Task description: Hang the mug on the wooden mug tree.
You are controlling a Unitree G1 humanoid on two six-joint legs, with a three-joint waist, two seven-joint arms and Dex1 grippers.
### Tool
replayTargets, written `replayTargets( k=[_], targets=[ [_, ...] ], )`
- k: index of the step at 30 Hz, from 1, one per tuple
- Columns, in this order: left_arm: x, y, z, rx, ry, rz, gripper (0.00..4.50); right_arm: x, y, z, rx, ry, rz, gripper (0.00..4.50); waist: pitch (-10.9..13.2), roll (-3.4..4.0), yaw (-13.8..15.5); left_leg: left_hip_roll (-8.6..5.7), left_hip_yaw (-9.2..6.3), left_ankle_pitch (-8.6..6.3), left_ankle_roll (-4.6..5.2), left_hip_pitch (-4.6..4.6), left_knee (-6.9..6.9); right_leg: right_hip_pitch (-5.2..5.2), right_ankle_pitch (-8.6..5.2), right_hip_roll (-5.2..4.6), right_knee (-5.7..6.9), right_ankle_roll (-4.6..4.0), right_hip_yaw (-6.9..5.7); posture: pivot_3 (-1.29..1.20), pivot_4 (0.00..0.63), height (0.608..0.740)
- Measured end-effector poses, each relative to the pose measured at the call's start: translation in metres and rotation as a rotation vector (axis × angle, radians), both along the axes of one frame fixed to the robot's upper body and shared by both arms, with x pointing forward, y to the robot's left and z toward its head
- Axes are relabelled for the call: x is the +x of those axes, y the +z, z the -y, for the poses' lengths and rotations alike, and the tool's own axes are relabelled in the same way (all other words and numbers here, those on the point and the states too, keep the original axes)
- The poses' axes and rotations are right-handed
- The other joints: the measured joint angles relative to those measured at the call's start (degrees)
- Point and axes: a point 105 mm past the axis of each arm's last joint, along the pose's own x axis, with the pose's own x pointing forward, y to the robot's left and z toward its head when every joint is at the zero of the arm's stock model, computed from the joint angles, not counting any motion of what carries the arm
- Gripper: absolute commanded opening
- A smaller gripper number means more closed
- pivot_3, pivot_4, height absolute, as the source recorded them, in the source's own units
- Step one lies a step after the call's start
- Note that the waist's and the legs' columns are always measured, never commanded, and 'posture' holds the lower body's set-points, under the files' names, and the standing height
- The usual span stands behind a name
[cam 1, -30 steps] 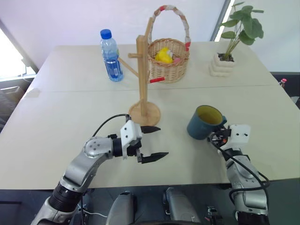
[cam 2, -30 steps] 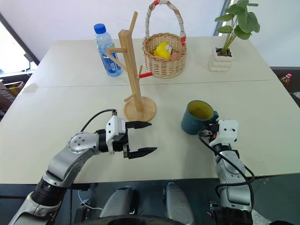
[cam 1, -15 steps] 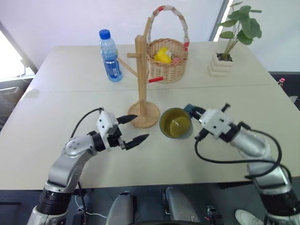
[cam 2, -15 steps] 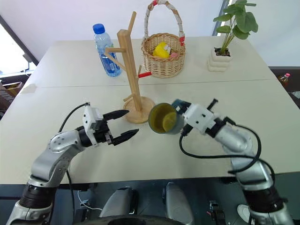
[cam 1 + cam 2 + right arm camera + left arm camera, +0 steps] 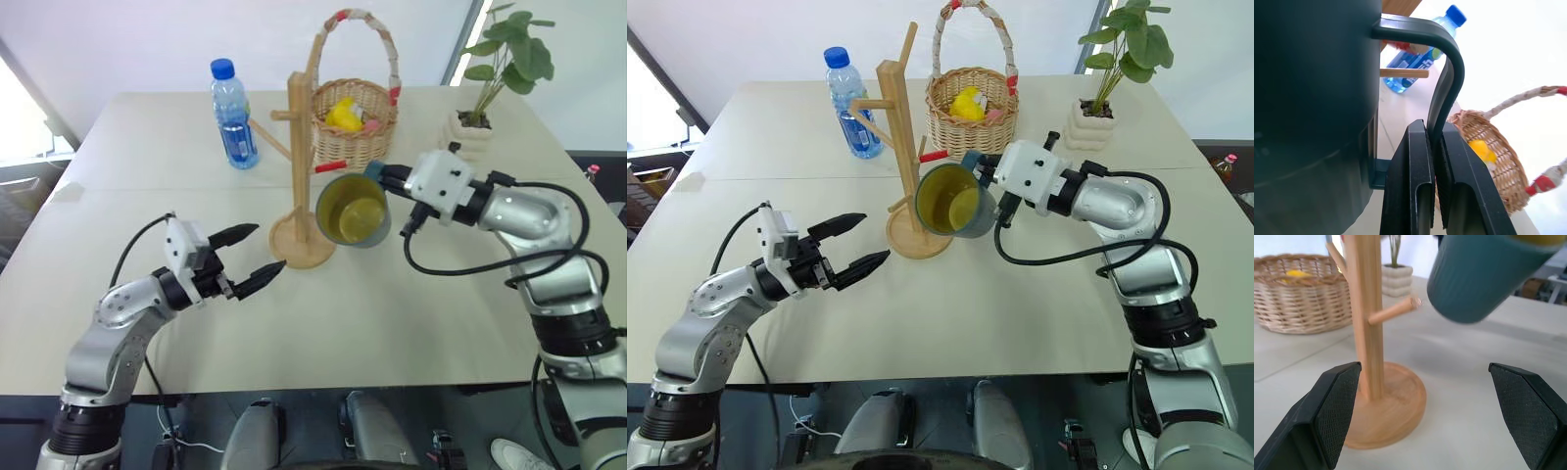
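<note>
right gripper (image 5: 1432, 161) clamped on handle of mug (image 5: 355, 211), held on its side off the tabletop, beside wooden mug tree (image 5: 299, 166) mid-table | left gripper (image 5: 257, 253) wide, empty, near tree base | mug rigid, smooth glaze, breakable: handle pinch fine, may swivel | bottle (image 5: 233, 116) label unreadable

Right gripper (image 5: 1435, 147): fingers pressed together on the handle of the mug (image 5: 1308, 98), whose dark body is held just beside them. Past the fingertips: a peg of the tree (image 5: 1403, 73), a bottle (image 5: 1422, 54), a basket (image 5: 1498, 156).
</note>
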Motion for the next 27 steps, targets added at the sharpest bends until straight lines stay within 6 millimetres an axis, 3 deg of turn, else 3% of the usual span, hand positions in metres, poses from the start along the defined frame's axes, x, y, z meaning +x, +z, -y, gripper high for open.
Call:
replayTargets(
  k=[14, 27],
  targets=[
    [-0.005, 0.003, -0.003, 0.0, 0.022, -0.001, 4.5, 0.019, 0.014, -0.025, -0.05, 0.102, 0.028, 0.05, 0.01, 0.02, -0.06, 0.0, 0.0, 0.0, -0.01, -0.02, -0.01, -0.04, 0.01, -0.02, 0.02, -0.01, 0.0, 0.0, 0.15, 0.74],
    [-0.003, 0.009, -0.003, -0.007, 0.025, 0.016, 4.5, 0.033, 0.007, -0.033, -0.115, 0.093, -0.01, 0.05, 0.01, 0.02, -0.06, 0.0, 0.01, 0.0, -0.01, -0.03, -0.02, -0.08, 0.01, -0.03, 0.02, -0.02, 0.0, 0.0, 0.15, 0.74]
  ],
)
